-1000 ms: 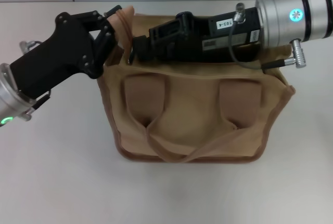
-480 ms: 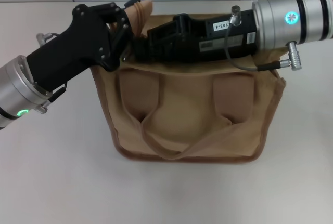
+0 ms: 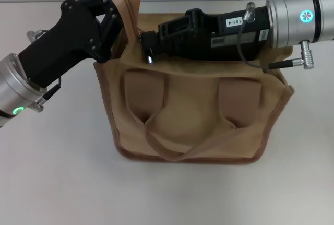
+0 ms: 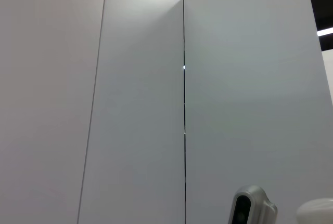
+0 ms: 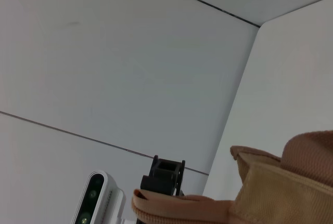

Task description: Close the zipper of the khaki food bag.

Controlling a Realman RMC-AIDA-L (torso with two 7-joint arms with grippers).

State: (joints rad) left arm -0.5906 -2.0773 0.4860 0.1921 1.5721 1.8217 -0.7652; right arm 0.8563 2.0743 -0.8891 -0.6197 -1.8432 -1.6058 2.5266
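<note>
The khaki food bag (image 3: 193, 110) stands upright in the middle of the table in the head view. My left gripper (image 3: 116, 19) is at the bag's upper left corner, shut on the upright side flap (image 3: 130, 3). My right gripper (image 3: 147, 47) lies along the bag's top from the right, fingers part open near the left end. A small shiny glint just under its tip looks like the zipper's pull tab (image 3: 150, 58). The arm hides the rest of the zipper line. The right wrist view shows the flap (image 5: 281, 187) and the left gripper's black fingers (image 5: 165, 174).
The white table (image 3: 52, 173) lies around the bag, with a grey wall behind. The bag's looped handle hangs down its front. The left wrist view shows only wall panels and a small grey device (image 4: 250, 208).
My right gripper has slid to the right along the bag's top. My left gripper has hardly moved and still holds the flap upright.
</note>
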